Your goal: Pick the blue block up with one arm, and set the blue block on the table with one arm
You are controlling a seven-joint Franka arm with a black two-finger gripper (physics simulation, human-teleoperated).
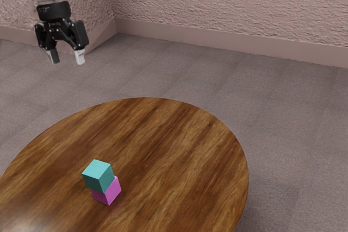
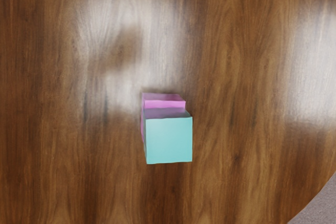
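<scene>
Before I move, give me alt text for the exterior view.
A blue block sits off-centre on top of a magenta block on a round wooden table; the open, empty claw hangs at the exterior view's upper left.

Round wooden table (image 1: 179, 150), dark streaked grain, glossy patches, magenta block (image 1: 111, 192) on top

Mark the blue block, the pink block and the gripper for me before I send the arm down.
Blue block (image 2: 169, 140): wrist view, on its top face.
Pink block (image 1: 109, 192): exterior view, on a side face.
Gripper (image 1: 66, 58): exterior view, midway between its open fingertips.
</scene>
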